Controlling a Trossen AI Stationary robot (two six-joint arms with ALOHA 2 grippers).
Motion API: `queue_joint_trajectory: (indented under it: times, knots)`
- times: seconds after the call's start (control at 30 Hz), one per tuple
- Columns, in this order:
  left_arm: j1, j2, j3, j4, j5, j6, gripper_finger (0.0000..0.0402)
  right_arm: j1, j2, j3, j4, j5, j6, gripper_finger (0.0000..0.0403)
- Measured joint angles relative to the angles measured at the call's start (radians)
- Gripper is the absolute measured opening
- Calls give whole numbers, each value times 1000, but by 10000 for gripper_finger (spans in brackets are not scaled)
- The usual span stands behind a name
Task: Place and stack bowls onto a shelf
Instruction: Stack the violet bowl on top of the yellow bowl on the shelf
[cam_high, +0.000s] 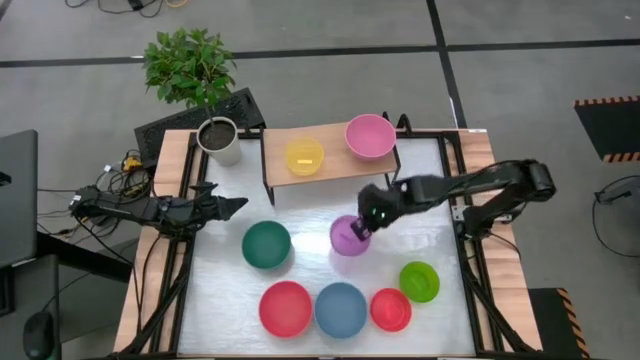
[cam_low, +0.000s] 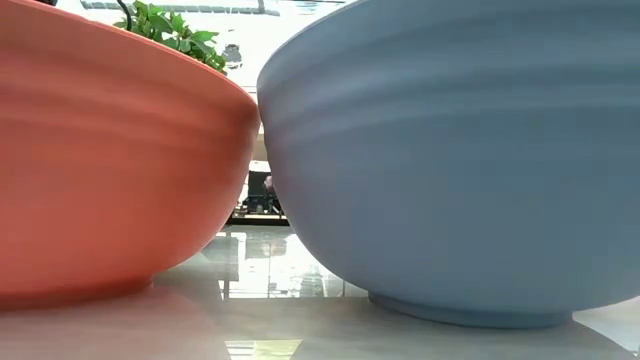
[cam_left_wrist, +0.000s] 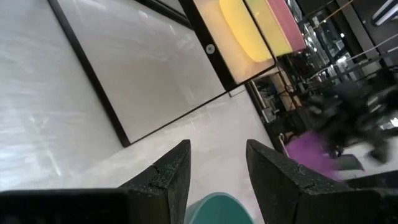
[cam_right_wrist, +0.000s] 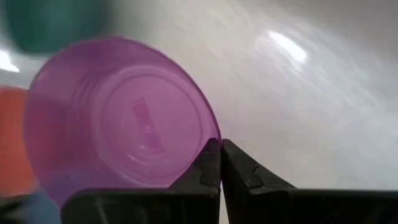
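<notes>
My right gripper (cam_high: 368, 222) is shut on the purple bowl (cam_high: 348, 236) at the table's middle, in front of the shelf (cam_high: 335, 160). A yellow bowl (cam_high: 304, 156) and a pink bowl (cam_high: 369, 136) sit on the shelf board. The dark green bowl (cam_high: 266, 245), the large red bowl (cam_high: 285, 307), the blue bowl (cam_high: 341, 309), the small red bowl (cam_high: 390, 309) and the light green bowl (cam_high: 419, 281) stand on the table. My left gripper (cam_high: 235, 207) is open and empty at the table's left side, pointing toward the dark green bowl (cam_left_wrist: 214, 208). My right gripper (cam_right_wrist: 221, 163) pinches the purple bowl's rim (cam_right_wrist: 208, 140) on the side toward the table's right, one finger inside the bowl and one outside. The fingers come slanting down from the right. The bowl's foot is off the table.
A white plant pot (cam_high: 219, 140) with a green plant stands at the far left, beside the shelf. The large red bowl (cam_low: 110, 160) and the blue bowl (cam_low: 460, 160) fill the low view. There is open tabletop between the shelf and the dark green bowl.
</notes>
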Motion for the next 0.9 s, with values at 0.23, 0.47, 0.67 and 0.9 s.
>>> queue_joint_trajectory:
  times: [0.23, 0.47, 0.67, 0.9]
  knots:
    - [0, 0, 0, -9, -1, 26, 140, -80, -51, 252, 6, -21, -41, 21]
    - [0, 0, 0, -17, -36, 27, 140, -212, 73, 514, 2, -19, -257, 21]
    - [0, 0, 0, -23, -35, 27, 140, -328, 244, 689, -6, -17, -397, 21]
    - [0, 0, 0, -54, -46, 30, 140, -416, 422, 814, -60, -18, -458, 21]
